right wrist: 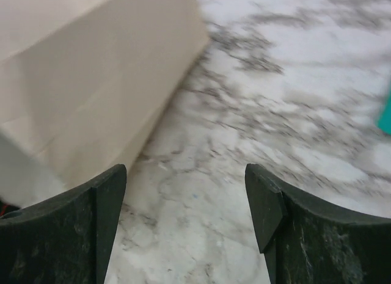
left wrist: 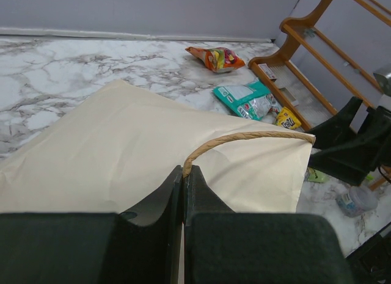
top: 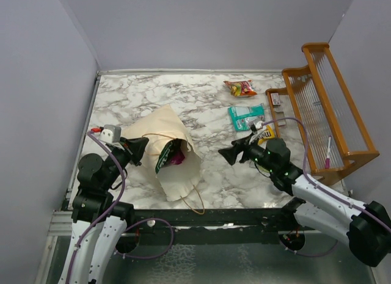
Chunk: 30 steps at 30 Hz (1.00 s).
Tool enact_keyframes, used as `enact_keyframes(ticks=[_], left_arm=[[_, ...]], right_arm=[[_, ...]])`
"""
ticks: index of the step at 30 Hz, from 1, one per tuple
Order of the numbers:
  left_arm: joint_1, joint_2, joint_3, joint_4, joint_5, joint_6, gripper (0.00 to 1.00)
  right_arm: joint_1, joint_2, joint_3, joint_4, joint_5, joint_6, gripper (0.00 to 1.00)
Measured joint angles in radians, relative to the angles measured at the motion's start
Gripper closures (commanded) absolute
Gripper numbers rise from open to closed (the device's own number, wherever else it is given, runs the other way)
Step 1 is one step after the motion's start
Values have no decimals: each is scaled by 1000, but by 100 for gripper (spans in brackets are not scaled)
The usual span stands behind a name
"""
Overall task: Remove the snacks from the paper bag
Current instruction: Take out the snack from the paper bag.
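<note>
The cream paper bag (top: pixel 160 130) lies on its side on the marble table, its mouth toward the near edge. A dark green packet (top: pixel 164 159) and a purple bag (top: pixel 178 154) show in the mouth. My left gripper (top: pixel 143 151) is at the bag's left rim, shut on its tan loop handle (left wrist: pixel 244 137). My right gripper (top: pixel 228 153) hovers to the right of the bag, open and holding nothing; in the right wrist view only marble shows between its fingers (right wrist: pixel 110 198). Three snacks lie out on the table: an orange-red pack (top: pixel 240 87), a teal packet (top: pixel 245 117) and a yellow M&M's pack (top: pixel 267 135).
A wooden rack (top: pixel 324 107) stands along the right side with a pen (top: pixel 328 151) on it. The bag's second handle (top: pixel 197 201) loops toward the near edge. A small green pack (left wrist: pixel 316 174) lies by the right arm. Grey walls close in the left, back and right.
</note>
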Motion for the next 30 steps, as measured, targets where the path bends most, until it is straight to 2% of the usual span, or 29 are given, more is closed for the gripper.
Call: enact_keyframes(ticks=[2, 5, 13, 19, 24, 30], left_arm=[[0, 0, 0, 0, 0, 0, 100], [0, 0, 0, 0, 0, 0, 100], [0, 0, 0, 0, 0, 0, 100], [0, 0, 0, 0, 0, 0, 100], [-1, 0, 0, 0, -2, 0, 100], [-2, 0, 0, 0, -4, 0, 100]], right_arm=[[29, -40, -58, 114, -95, -35, 22], [162, -69, -98, 233, -214, -150, 22], [498, 58, -38, 312, -344, -559, 18], [639, 215, 66, 286, -282, -988, 15], [653, 307, 154, 275, -177, -1309, 15], [653, 433, 254, 282, -34, -1585, 15]])
